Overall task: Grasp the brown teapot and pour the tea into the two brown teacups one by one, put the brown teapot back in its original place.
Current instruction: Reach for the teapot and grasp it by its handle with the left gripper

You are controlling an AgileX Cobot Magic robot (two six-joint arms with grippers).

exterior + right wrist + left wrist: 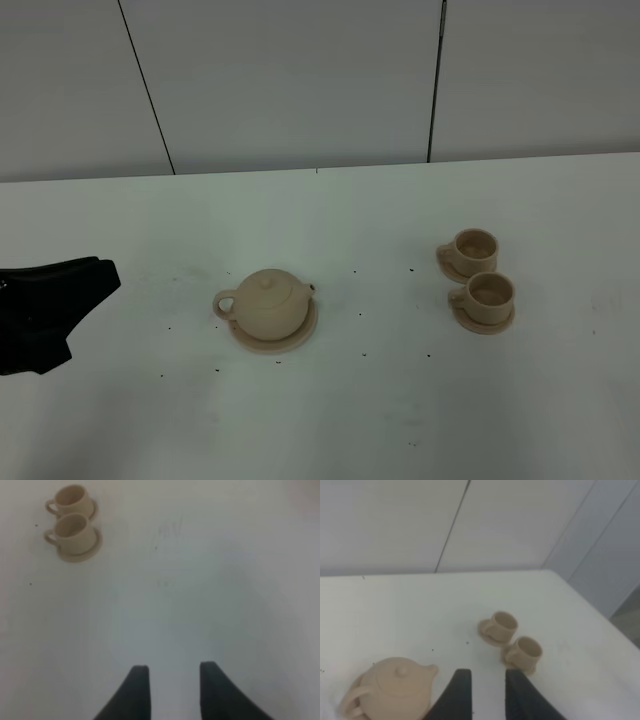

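Tan matte teapot (268,303), round, squat, loop-handled.

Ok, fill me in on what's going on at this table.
Nothing is being handled yet. The brown teapot sits on its saucer plate, lid on. The far teacup and near teacup stand on their own small saucers to its right. The left gripper hangs to the left of the teapot, open and empty; the right gripper is open over bare table.

Desk (400,420) inventory
Teapot (268,300): 1. Teacups: 2, far teacup (474,246), near teacup (490,292). Saucers: 3, one large saucer (270,346), two small saucers (484,326).
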